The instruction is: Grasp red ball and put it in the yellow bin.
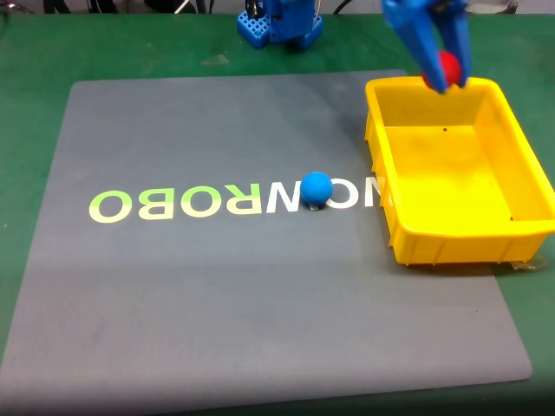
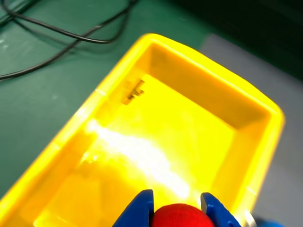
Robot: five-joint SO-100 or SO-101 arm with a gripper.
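1. Your gripper [image 1: 444, 80] is clenching the red ball [image 1: 447, 66] above the yellow bin's [image 1: 521, 132] far rim.
2. The bin's long axis is running near-to-far at the gray mat's [image 1: 217, 286] right edge.

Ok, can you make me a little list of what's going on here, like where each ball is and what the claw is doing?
red ball: held between the jaws, up over the far end of the bin
gripper: blue, shut on the red ball
yellow bin: on the right edge of the mat in the fixed view, nothing lying in it
blue ball: sitting on the mat, on the printed letters, left of the bin
grey mat: on a green table
step left: let go so the red ball drops into the bin
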